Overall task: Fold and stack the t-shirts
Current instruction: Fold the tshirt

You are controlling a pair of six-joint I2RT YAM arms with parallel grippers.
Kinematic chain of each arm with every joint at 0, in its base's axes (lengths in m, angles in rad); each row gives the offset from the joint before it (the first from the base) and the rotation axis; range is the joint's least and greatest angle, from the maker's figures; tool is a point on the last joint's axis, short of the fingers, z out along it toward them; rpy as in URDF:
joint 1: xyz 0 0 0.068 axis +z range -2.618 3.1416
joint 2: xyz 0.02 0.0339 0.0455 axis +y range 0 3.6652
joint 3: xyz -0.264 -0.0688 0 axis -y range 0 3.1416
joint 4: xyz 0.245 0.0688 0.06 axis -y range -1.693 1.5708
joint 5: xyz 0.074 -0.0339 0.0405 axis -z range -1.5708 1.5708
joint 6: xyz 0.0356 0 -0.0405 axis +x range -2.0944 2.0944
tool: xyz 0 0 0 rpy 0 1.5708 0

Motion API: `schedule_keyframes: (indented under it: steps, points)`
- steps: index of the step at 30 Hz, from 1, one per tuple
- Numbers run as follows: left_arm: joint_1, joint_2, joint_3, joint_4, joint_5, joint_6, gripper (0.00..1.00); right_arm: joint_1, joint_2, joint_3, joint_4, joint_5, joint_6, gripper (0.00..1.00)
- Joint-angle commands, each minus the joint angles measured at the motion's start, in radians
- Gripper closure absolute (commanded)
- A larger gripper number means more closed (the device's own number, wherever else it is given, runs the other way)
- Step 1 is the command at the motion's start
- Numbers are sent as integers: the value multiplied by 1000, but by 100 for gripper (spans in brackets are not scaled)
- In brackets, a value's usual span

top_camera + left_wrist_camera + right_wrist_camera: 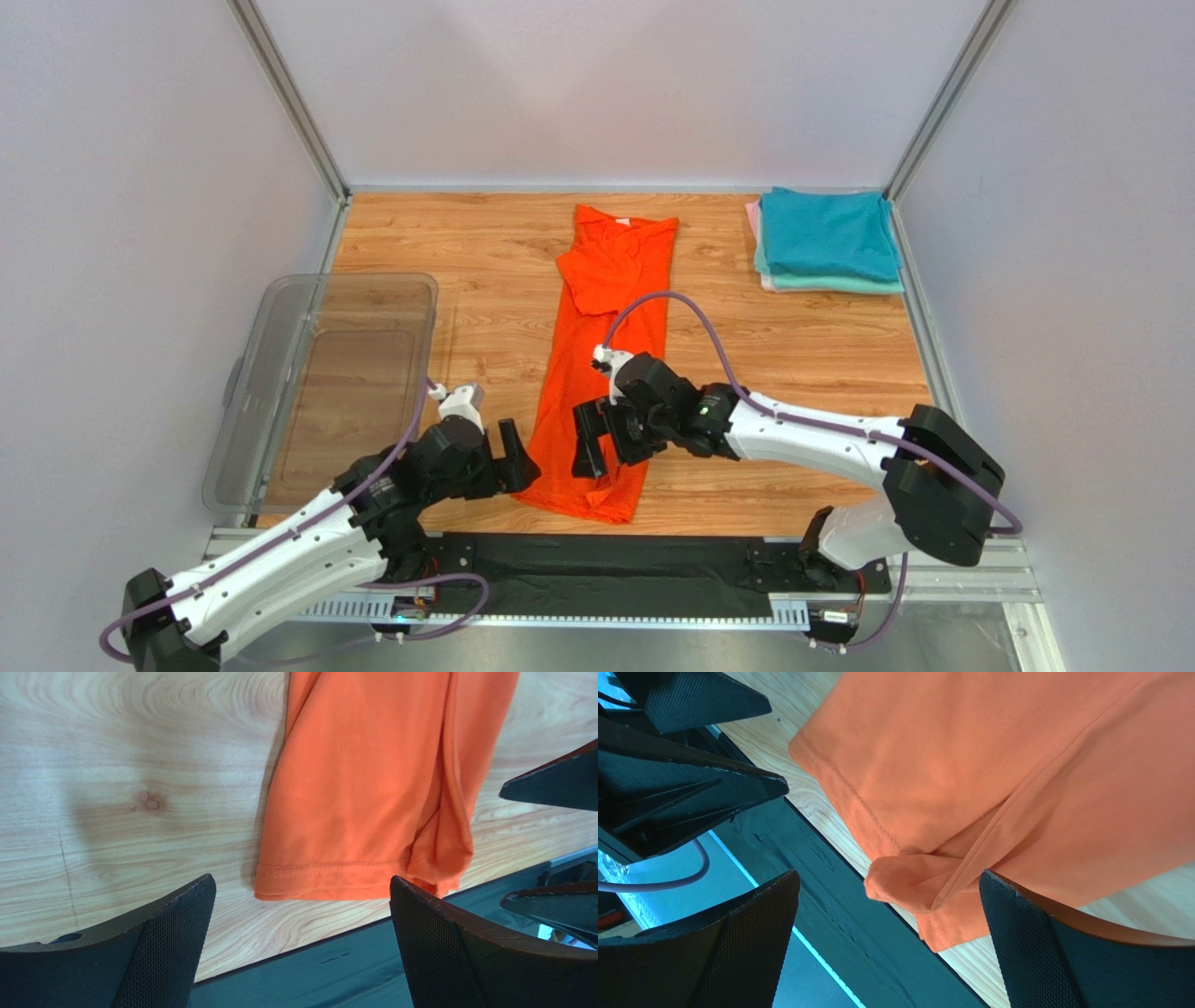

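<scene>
Two grippers, both mine, hang over the near hem point(330, 875) of a bright orange soft-fabric t-shirt point(596, 357). It lies down the middle of the wood-grain table point(463, 266) as a long narrow strip, sides turned in, collar end toward the far wall. My left gripper point(516, 457) has its fingers spread wide and holds nothing. My right gripper point(595, 443), just beside it, is likewise agape and empty. Each wrist view shows the hem framed between my parted fingers, apparently untouched.

In the far right corner sits a folded stack — a teal cloth shirt point(828, 231) on top, a mint green shirt point(828, 284) beneath it, and a sliver of pale pink shirt point(755, 224) at the left edge. By my reckoning three shirts are done and the orange one is partway. Its lengthwise folds are made; the crosswise folds and the carry to the stack are left.

On my right side the hem is bunched and curled, and it nearly reaches the black strip point(631, 567) along the table's near edge. A clean pinch there looks harder than at the flat corner on my left.

A clear plastic tub point(281, 301) stands well apart to the left. Bare wood runs along both sides of the orange strip and between it and the stack — room enough, I judge, to fold away from me and then carry right. The grey enclosure walls point(126, 210) hem in any wide swing.
</scene>
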State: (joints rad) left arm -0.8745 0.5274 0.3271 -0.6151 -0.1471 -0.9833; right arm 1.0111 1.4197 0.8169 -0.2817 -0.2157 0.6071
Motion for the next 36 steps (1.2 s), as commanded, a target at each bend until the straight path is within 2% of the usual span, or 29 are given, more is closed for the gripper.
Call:
schedule_keyframes:
  steps: [1,6,13,20,26,29,32,33,35,36]
  points:
    - [5,-33,-39,74,64,-20,0,29,25,-42,94,-10,66,0]
    - [5,-73,-68,94,78,-41,0,44,27,-99,124,-24,103,0]
    - [5,-43,-76,95,104,-46,0,43,1,-202,157,-42,138,0]
    - [5,-3,-86,126,139,-58,0,43,-131,-226,-8,33,48,0]
    - [5,63,-123,230,269,-63,0,52,-211,-161,-120,1,-67,0]
    - [5,106,-134,271,305,-66,1,109,-232,-95,-209,65,-139,0]
    - [5,138,-137,267,276,-71,10,179,-211,-58,-235,131,-167,3]
    - [5,141,-134,264,267,-71,21,205,-197,-52,-243,159,-167,4]
    - [5,137,-115,224,227,-68,38,227,-151,-35,-264,200,-165,10]
    - [3,131,-109,203,207,-72,53,245,-137,-30,-270,250,-164,12]
